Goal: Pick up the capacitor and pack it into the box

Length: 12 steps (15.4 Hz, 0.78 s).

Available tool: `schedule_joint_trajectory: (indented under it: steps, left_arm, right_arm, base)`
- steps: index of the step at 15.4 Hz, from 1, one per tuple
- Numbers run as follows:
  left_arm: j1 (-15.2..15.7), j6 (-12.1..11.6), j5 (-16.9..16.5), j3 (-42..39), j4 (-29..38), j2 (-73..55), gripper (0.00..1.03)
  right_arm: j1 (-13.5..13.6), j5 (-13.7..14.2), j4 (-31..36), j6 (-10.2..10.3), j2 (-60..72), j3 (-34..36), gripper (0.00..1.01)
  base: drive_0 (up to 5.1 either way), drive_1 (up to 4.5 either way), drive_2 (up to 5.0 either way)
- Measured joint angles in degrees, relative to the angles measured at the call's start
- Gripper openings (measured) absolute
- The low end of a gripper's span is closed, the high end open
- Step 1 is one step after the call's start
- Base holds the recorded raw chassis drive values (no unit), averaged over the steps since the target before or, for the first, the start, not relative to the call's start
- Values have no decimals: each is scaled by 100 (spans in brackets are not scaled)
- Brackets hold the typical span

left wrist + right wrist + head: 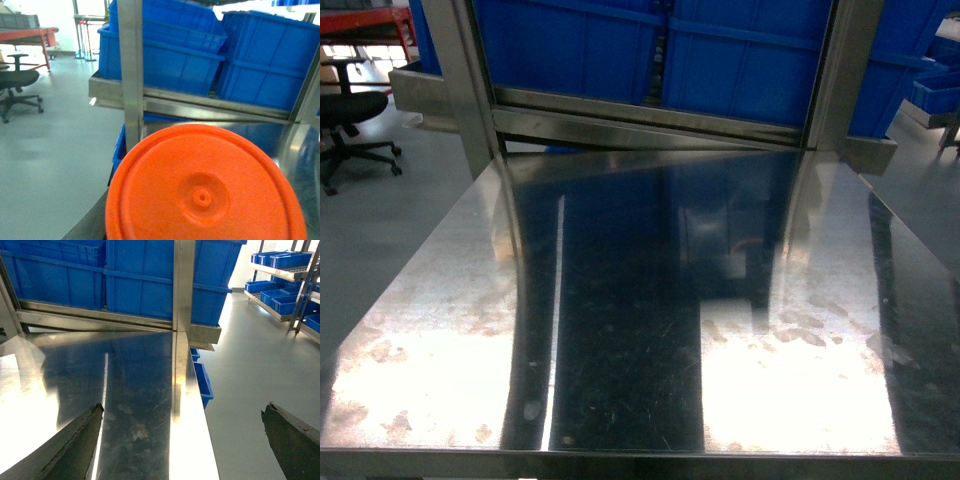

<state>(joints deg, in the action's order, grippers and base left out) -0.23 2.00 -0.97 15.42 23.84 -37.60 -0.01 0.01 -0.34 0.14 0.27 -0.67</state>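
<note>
Surface: a scuffed, glaring steel table (650, 330) fills the head view, with blue bins (720, 50) on a shelf behind.
Far left: an office chair (345, 115) on the grey floor, partly cut off.
Left gripper: hidden; the orange round capacitor (205, 190) fills its wrist view, most likely held in the part-open claw.
Right gripper (182, 437): dark fingers (75, 440) spread wide apart, holding nothing, rear ends cut off by the frame.
Box: in no view.

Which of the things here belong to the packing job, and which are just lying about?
Job: right gripper, open; orange capacitor, most likely held in the left gripper; nothing to pack into shows.

Lying about: steel table, blue bins, office chair.
</note>
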Motion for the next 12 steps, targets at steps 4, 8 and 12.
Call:
schedule_joint_trajectory:
  steps: [4,8,12]
  left_arm:
    - [17,-98,98,-741,-101,684,44]
    - [17,-98,98,-1084,-367,1207,44]
    - [17,-98,98,-1281,-748,1823,44]
  right_arm:
    - [0,0,2,0,0,0,98]
    - [0,0,4,0,0,0,98]
    - [0,0,4,0,0,0,98]
  base:
    - [0,0,0]
    - [0,0,0]
    - [0,0,0]
